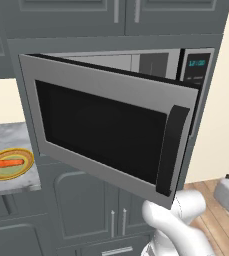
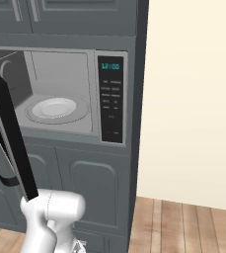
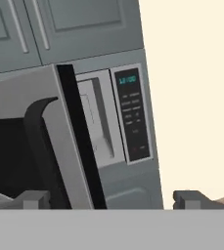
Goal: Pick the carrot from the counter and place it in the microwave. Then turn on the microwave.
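Standing open, the microwave point(image 1: 111, 125) shows a wide door of brushed stainless steel framing a flat black glass pane, with a thick dark bar handle point(image 1: 172, 150) curving down its free edge. Beside the door opening sits a narrow black keypad point(image 2: 111, 101) topped by a cyan display (its digits glow small and sharp), and inside the pale grey cavity lies a round white plate point(image 2: 57, 109), smooth and shallow, on a clear grey turntable. The carrot point(image 1: 10, 163), a short orange-red stick with rounded ends, rests on a round plate point(image 1: 1, 174) with a yellow rim and green centre. That plate sits on the counter point(image 1: 11, 137), a light grey marble slab with white veining, left of the microwave and well apart from its cavity. Dark grey panelled cabinets point(image 2: 92, 185) with slim metal pulls surround the appliance. In the hand view the gripper point(image 3: 111, 199) has its two small dark blocky fingertips point(image 3: 187, 199) spread far apart, holding nothing, facing the door's edge.
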